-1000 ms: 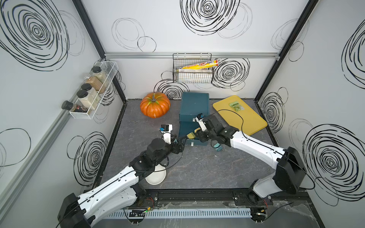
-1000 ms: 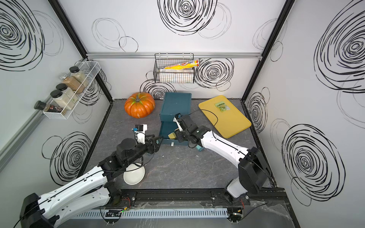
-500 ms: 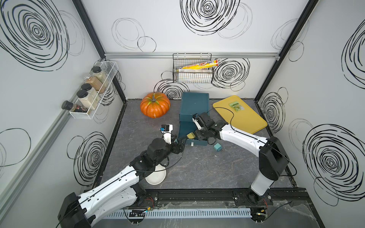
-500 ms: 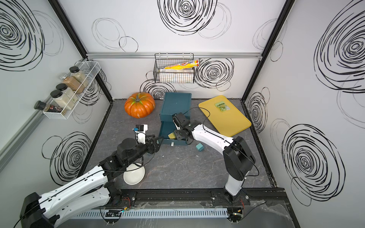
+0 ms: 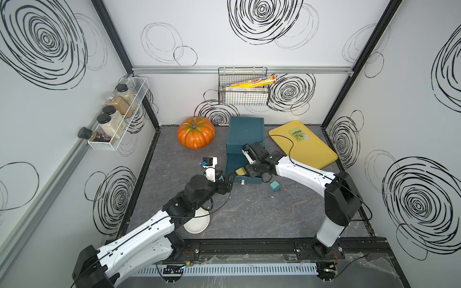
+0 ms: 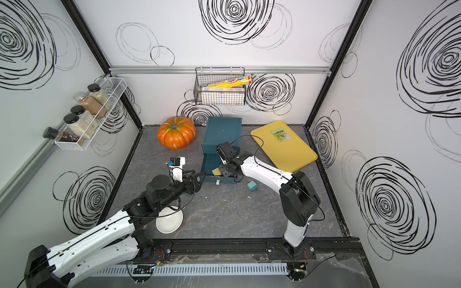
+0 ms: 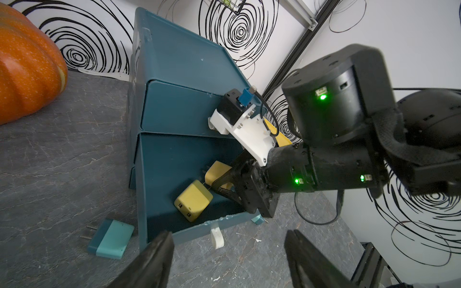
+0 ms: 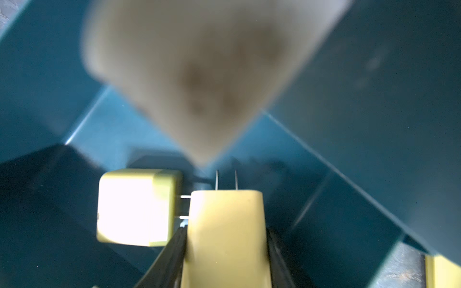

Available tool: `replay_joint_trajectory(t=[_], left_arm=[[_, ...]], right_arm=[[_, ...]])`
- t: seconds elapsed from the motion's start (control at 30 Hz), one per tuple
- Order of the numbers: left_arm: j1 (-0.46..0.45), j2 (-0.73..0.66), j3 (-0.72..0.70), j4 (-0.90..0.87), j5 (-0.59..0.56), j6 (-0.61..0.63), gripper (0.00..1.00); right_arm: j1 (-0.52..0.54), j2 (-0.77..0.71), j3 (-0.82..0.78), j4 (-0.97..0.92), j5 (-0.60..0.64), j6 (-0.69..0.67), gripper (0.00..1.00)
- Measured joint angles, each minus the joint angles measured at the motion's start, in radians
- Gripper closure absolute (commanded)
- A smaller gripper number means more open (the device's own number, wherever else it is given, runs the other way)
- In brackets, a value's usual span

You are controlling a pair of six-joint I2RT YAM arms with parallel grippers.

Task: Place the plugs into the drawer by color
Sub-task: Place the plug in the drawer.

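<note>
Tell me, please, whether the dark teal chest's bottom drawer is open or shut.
Open: the bottom drawer juts forward, exposing a pale yellow cube-shaped plug inside.

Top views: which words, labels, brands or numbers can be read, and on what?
Nothing reads clearly.
Long yellow-and-red box in the black wire basket: print too small to read.
Green sticker on the yellow plastic tray: lettering blurred.
Dark spice bottle in the white wire rack: red label, unreadable.
</note>
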Motion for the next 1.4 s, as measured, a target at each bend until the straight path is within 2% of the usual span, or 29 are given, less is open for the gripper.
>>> replay_joint_trajectory(t=[0.23, 0.4, 0.63, 0.7, 0.8, 1.07, 1.33, 1.4], left_arm=[[0.0, -0.001, 0.0, 0.0, 0.0, 0.0, 0.23], [0.0, -0.004, 0.0, 0.0, 0.0, 0.0, 0.23], [0.0, -0.019, 0.0, 0.0, -0.001, 0.0, 0.23], [0.0, -0.027, 0.0, 0.0, -0.001, 0.0, 0.23], [-0.002, -0.032, 0.0, 0.0, -0.001, 0.0, 0.23], [-0.005, -0.032, 0.0, 0.0, -0.001, 0.0, 0.22], [0.004, 0.031, 0.018, 0.002, -0.004, -0.019, 0.22], [0.021, 0.082, 0.067, -0.016, -0.005, -0.027, 0.16]], right_arm=[[0.0, 0.015, 0.02, -0.023, 0.009, -0.008, 0.6], [0.0, 0.022, 0.028, -0.027, 0.008, -0.019, 0.51], [0.002, 0.066, 0.079, -0.061, 0.003, -0.027, 0.49], [0.002, 0.071, 0.079, -0.057, 0.002, -0.027, 0.44], [0.002, 0.072, 0.084, -0.057, 0.003, -0.03, 0.43], [0.002, 0.075, 0.091, -0.057, 0.002, -0.028, 0.44], [-0.001, -0.04, 0.046, -0.044, -0.054, -0.019, 0.42], [-0.002, -0.095, 0.037, -0.033, -0.086, -0.019, 0.42]])
